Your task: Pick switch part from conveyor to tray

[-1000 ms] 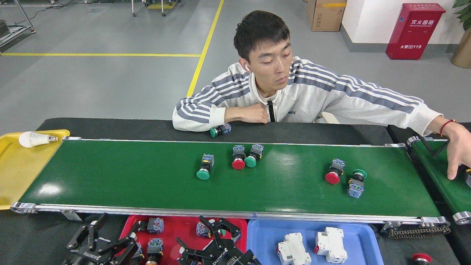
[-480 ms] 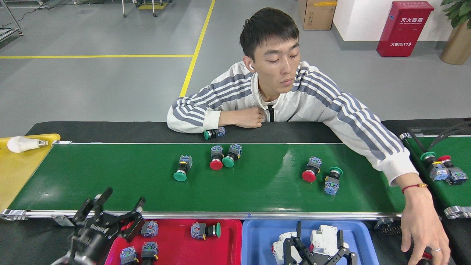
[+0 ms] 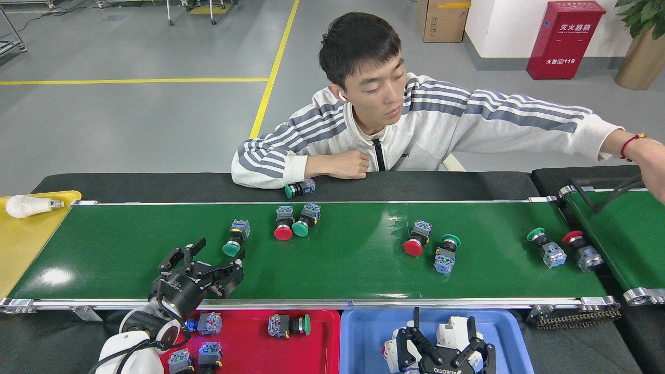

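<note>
switch part: a small push-button switch with a round green cap and a grey-blue contact block (image 3: 236, 237), lying on its side on the belt, nothing gripping it.
long axis: runs on a slant, green cap toward the near left, contact block toward the far right.
conveyor: the long glossy dark-green belt with silver side rails (image 3: 337, 270); further switches lie on it, a red-and-green pair (image 3: 292, 223) just past the target, another pair (image 3: 431, 245) mid-belt, and two more (image 3: 563, 248) near the right end.
left hand: black fingered left hand (image 3: 203, 263) hovers over the near left part of the belt, fingers spread apart and empty.
key relation: the switch part lies just ahead and slightly right of the left hand, cap end nearest it; by my judgement this arm is far nearer than the other.
right hand: black right hand (image 3: 441, 337) low over the blue plastic tray (image 3: 511, 332), fingers apart, nothing clearly held.
tray: the red plastic tray (image 3: 322, 340) at the near edge, just beside the left hand, already holding several switches.
table: black-covered table (image 3: 156, 182) under it all.
person: leaning in a striped sweater (image 3: 415, 130) at the far side, one arm stretched toward the second belt.
</note>
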Action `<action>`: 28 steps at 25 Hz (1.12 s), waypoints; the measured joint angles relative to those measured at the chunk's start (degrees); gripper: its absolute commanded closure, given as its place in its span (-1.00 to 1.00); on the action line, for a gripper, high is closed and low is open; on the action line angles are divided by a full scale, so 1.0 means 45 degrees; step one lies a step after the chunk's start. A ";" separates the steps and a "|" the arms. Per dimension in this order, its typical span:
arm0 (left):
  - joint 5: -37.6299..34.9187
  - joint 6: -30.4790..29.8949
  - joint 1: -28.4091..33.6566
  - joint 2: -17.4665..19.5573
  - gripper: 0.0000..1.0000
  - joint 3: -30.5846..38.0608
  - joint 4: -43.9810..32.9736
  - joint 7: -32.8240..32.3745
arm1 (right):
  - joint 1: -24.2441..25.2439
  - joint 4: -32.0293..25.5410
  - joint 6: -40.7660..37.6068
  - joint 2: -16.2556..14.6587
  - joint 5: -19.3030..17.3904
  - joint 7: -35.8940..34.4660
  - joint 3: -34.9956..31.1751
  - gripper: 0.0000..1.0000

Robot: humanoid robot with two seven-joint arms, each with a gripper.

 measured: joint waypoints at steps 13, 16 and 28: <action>0.0043 0.1876 -0.0789 0.0030 0.83 -0.0178 0.1779 0.0289 | -0.3654 0.3896 -0.3857 -0.0250 -0.1208 0.1414 -0.0203 -1.00; 0.0057 0.1531 -0.0484 0.0019 0.87 -0.0285 0.1593 0.0775 | -0.3870 0.4272 -0.3990 -0.0160 -0.1219 0.1428 -0.0205 -1.00; 0.0201 -0.2922 0.4387 0.0034 -1.00 -0.0260 -0.5399 0.1092 | -0.5283 0.5858 -0.3975 0.0478 -0.1241 0.1512 -0.0409 -0.81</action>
